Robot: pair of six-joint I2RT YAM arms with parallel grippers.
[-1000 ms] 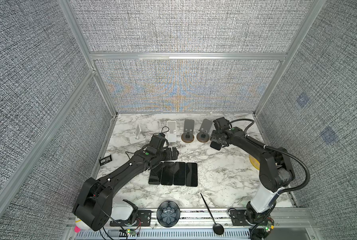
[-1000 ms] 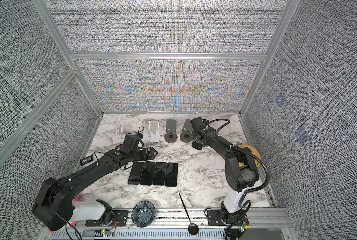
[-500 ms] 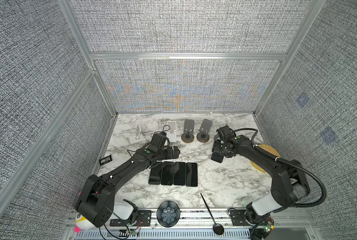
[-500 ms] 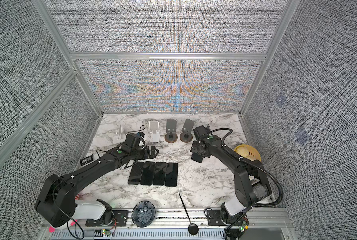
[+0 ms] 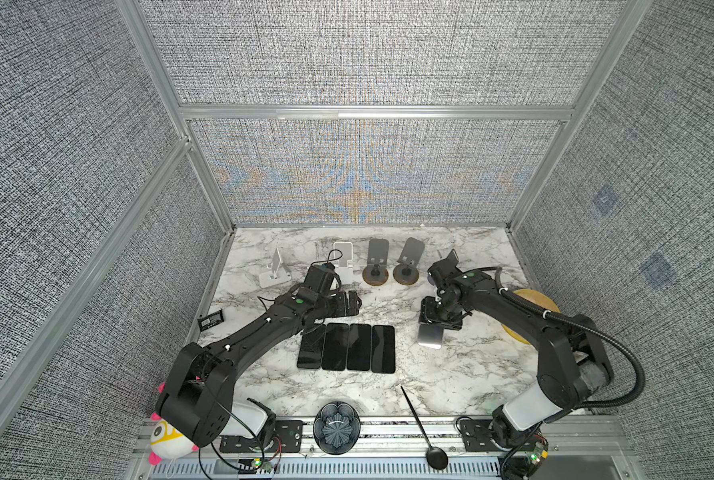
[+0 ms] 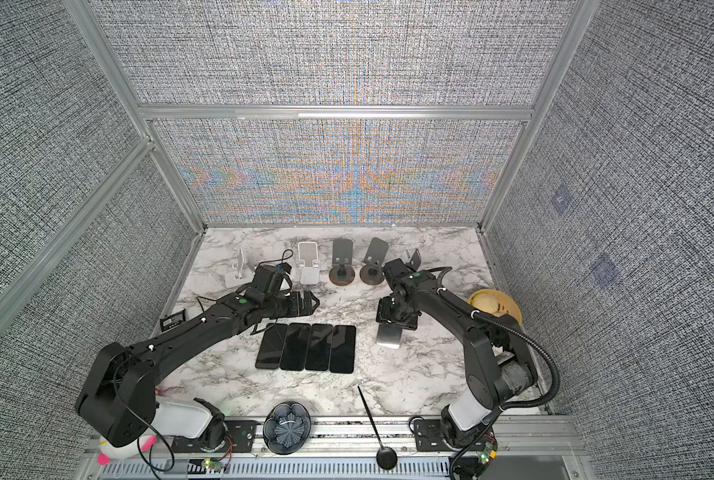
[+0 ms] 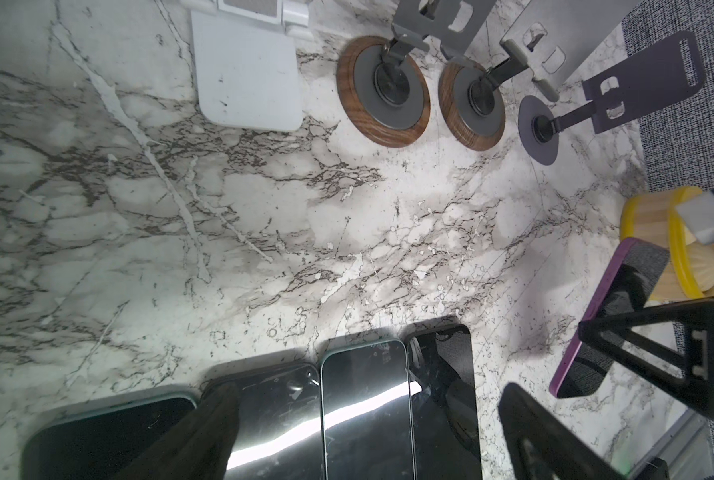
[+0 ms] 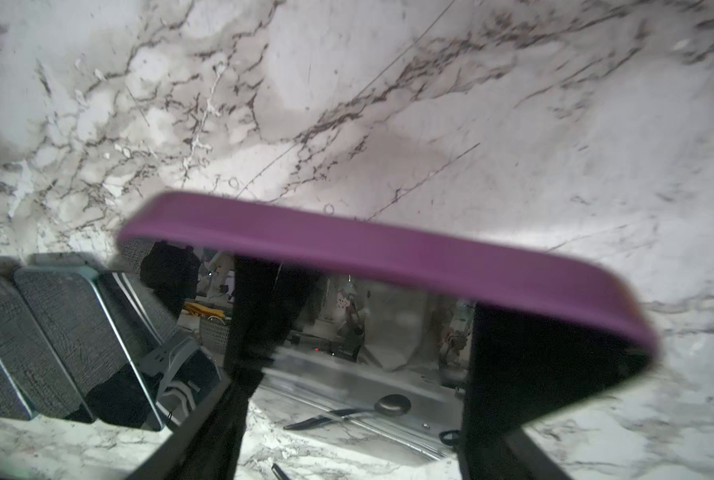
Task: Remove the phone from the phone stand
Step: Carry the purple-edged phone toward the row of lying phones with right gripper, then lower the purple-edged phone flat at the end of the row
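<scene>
Right of centre, top view: right gripper (image 5: 439,322) clamps the purple-cased phone (image 5: 430,340) — long axis down-frame, just right of the four-phone row (image 5: 346,347); left gripper (image 5: 352,306) gapes empty.

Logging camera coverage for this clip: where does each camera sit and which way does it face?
Both top views: high over the table's front, facing down toward the back wall; left arm and right arm whole.
Left wrist: on the left arm, facing down over the phone row toward the stands; its open jaws show.
Right wrist: on the right arm, facing down at the purple phone in its jaws.
Shared: both wrist views catch the purple phone and phone row.
</scene>
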